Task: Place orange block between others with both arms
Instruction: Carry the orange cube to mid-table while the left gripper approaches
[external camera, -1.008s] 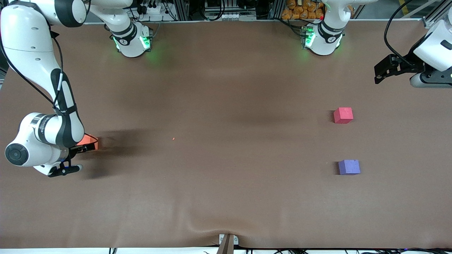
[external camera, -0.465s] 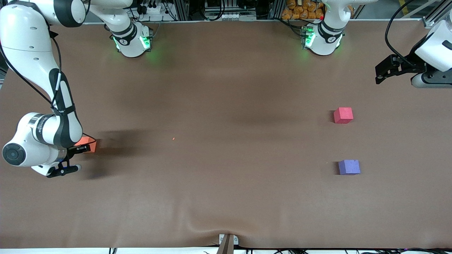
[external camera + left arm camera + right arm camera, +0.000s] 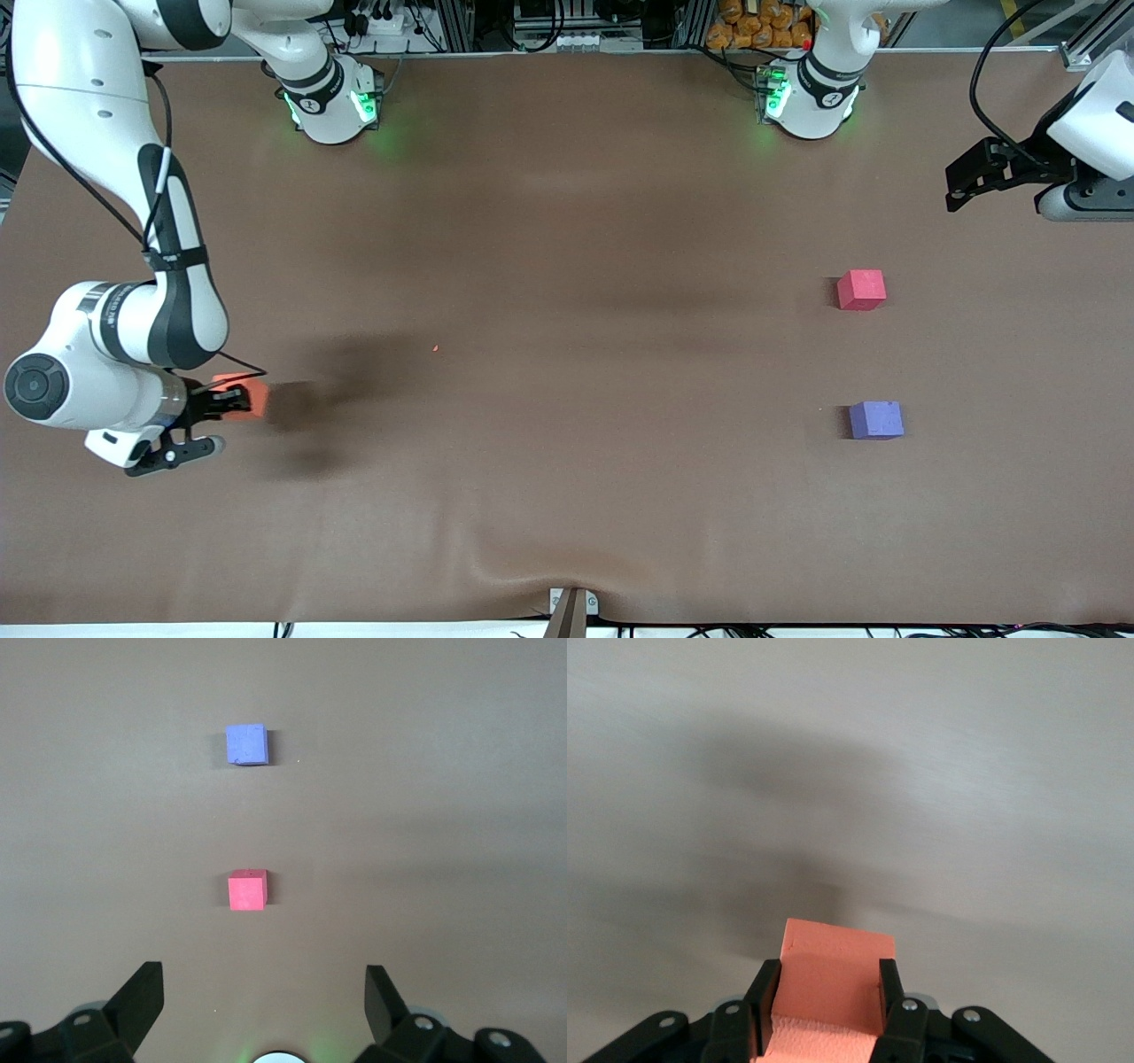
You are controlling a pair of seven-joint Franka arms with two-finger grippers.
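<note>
My right gripper (image 3: pixel 232 400) (image 3: pixel 826 992) is shut on the orange block (image 3: pixel 255 395) (image 3: pixel 833 979) and holds it above the table at the right arm's end. Both black fingers press the cube's sides. The pinkish-red cube (image 3: pixel 860 290) (image 3: pixel 247 890) and the purple-blue cube (image 3: pixel 875 420) (image 3: pixel 245 744) rest apart on the table toward the left arm's end, the purple-blue one nearer the front camera. My left gripper (image 3: pixel 961 182) (image 3: pixel 264 1001) hangs open and empty over the table near that end's edge, away from both cubes.
The brown table cover (image 3: pixel 567 354) bulges into a wrinkle at its front edge by a small bracket (image 3: pixel 571 604). Both arm bases (image 3: pixel 332 102) (image 3: pixel 806 97) with green lights stand along the back edge. A tiny orange speck (image 3: pixel 435 348) lies mid-table.
The right gripper has closed on the orange block and lifted it, moving it a little toward the front camera. The left arm has barely shifted.
</note>
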